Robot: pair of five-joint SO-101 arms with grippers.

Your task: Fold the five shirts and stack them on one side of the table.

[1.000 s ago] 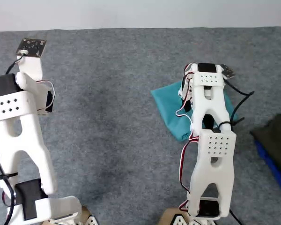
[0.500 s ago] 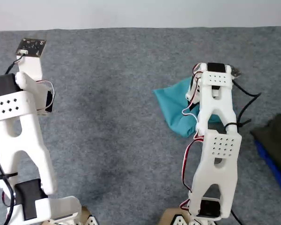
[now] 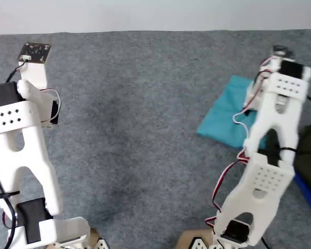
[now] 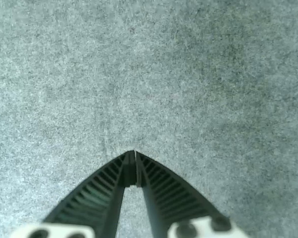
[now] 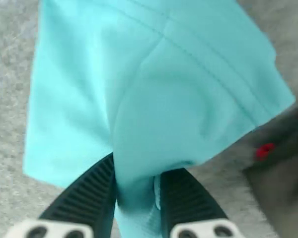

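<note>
Lifted off the grey table cover (image 3: 135, 93) toward its right side, the folded teal shirt (image 3: 225, 116) hangs just beside a dark pile (image 3: 308, 148), probably the stack it should join. The right gripper (image 5: 144, 166) is clamped on a bunch of its fabric, a hold suited to carrying it across. The left gripper (image 4: 134, 154), closed on nothing, hovers well apart, out of the way.
</note>
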